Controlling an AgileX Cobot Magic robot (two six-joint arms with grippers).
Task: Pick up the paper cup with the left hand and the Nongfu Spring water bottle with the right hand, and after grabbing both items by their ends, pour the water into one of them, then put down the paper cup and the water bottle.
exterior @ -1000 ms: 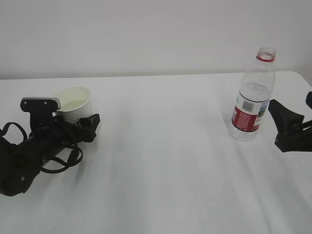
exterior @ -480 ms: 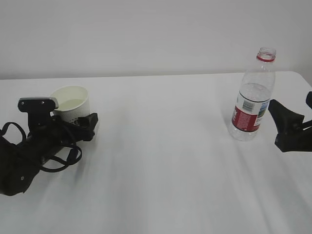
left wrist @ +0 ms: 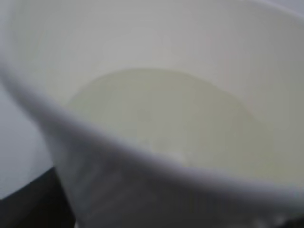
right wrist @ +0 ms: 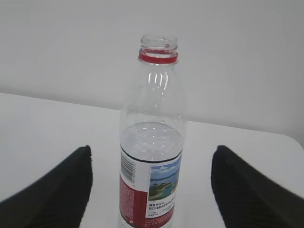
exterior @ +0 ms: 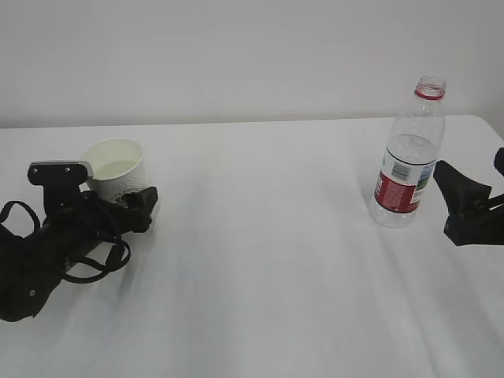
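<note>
On the white tabletop (exterior: 260, 260), the small white tapered paper cup (exterior: 118, 167) stands upright at the far left, with a shallow pool of clear water (left wrist: 166, 123) in its cream-white bottom. The black left hand (exterior: 118, 206) lies low just in front of the cup, its fingers spread wide on either side of the cup's base; whether they touch the wall cannot be told. At the far right stands the clear ribbed plastic Nongfu Spring water bottle (right wrist: 153, 137), capless, red ring at the neck, water reaching just above its red-and-white label. The black right hand (right wrist: 151, 190) is open, its two fingers short of the bottle, both clear of it.
</note>
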